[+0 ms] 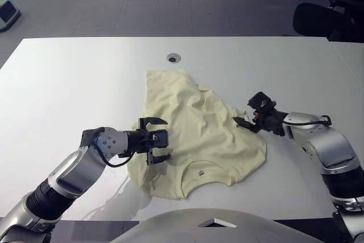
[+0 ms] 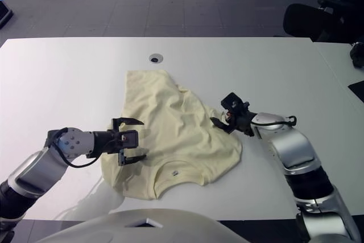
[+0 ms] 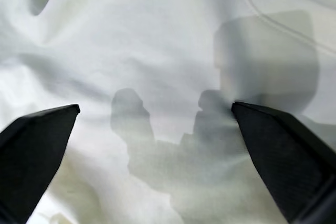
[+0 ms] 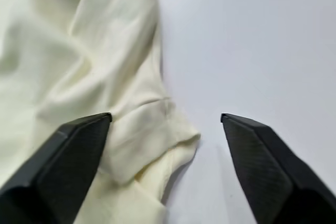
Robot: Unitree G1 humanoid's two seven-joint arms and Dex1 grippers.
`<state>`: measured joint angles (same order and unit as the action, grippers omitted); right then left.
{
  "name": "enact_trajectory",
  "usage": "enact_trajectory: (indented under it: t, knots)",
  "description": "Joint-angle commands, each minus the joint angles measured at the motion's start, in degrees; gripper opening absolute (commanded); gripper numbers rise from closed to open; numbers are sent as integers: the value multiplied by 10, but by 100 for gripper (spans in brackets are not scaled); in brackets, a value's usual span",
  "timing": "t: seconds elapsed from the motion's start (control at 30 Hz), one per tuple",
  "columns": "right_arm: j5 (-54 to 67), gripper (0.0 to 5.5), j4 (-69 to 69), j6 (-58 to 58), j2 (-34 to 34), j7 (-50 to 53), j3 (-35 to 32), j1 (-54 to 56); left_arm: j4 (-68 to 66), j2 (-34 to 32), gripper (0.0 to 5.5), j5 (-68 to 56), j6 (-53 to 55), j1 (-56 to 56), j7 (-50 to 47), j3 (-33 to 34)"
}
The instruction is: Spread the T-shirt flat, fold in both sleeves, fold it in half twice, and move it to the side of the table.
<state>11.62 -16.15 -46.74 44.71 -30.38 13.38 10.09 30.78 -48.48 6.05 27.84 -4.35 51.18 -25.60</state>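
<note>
A pale yellow T-shirt [image 1: 196,132] lies crumpled in the middle of the white table [image 1: 68,83], its collar toward the near edge. My left gripper [image 1: 158,140] hovers open over the shirt's left edge near the collar, fingers spread above the cloth [image 3: 157,66]. My right gripper [image 1: 245,118] is open at the shirt's right edge, beside a bunched fold of fabric [image 4: 142,129] that lies between its fingers [image 4: 68,156].
A round cable hole [image 1: 173,57] sits in the table just beyond the shirt. A second table [image 1: 352,55] adjoins on the right, with a dark chair [image 1: 324,21] behind it. Bare tabletop lies to the left and right of the shirt.
</note>
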Motion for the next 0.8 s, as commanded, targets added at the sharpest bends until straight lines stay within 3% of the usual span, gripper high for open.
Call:
enact_trajectory:
  t: [0.03,0.17,0.43,0.6,0.8]
  knots:
    - [-80,475,65,73,36,-12,38,10,-32,-10,540,19,15,21,12,-23]
    - [-124,536,91,115,58,-33,41,19,-37,-16,540,19,9,20,17,-19]
    - [-90,536,56,78,44,-94,-14,87,-37,-37,540,15,2,26,39,-16]
    - [-96,536,95,77,-12,-92,-3,174,-43,-76,540,-4,-22,14,90,1]
    - [-136,536,272,187,-129,-69,48,264,-67,-84,540,-27,-42,-33,135,24]
